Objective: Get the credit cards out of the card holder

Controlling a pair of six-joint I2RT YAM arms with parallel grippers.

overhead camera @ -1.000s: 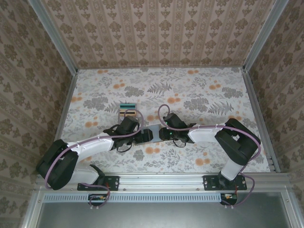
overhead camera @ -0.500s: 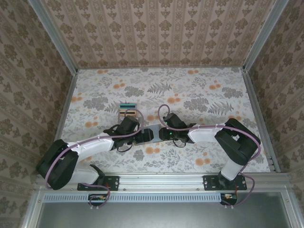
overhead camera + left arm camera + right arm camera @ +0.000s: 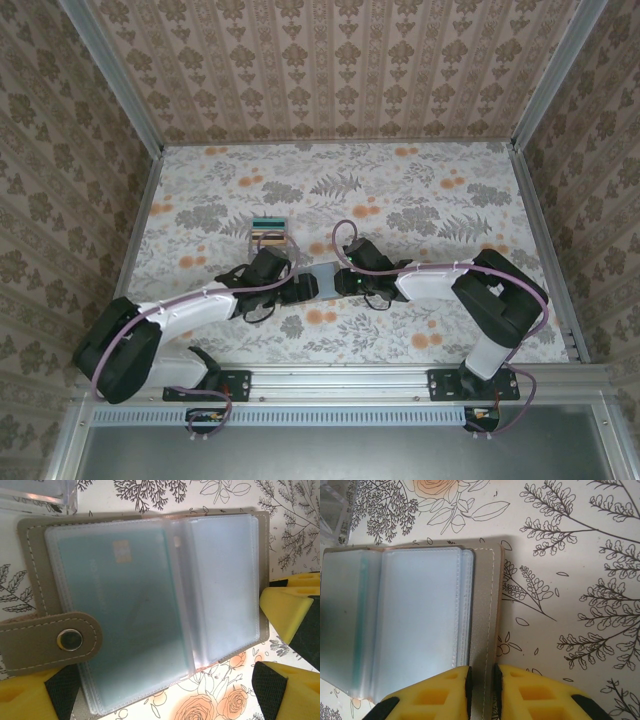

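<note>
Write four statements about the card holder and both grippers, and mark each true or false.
1. The card holder lies open. True.
2. A teal card sits in one of its clear sleeves. True.
3. The right gripper is open and clear of the holder. False: it is shut on the edge of the holder's cover.
4. The left gripper is clamped on the snap tab. False: its jaws stand open, with the holder between them.

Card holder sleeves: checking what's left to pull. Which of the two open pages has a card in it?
The page beside the snap strap: a teal card shows through it. The other page looks pale and empty.
</note>
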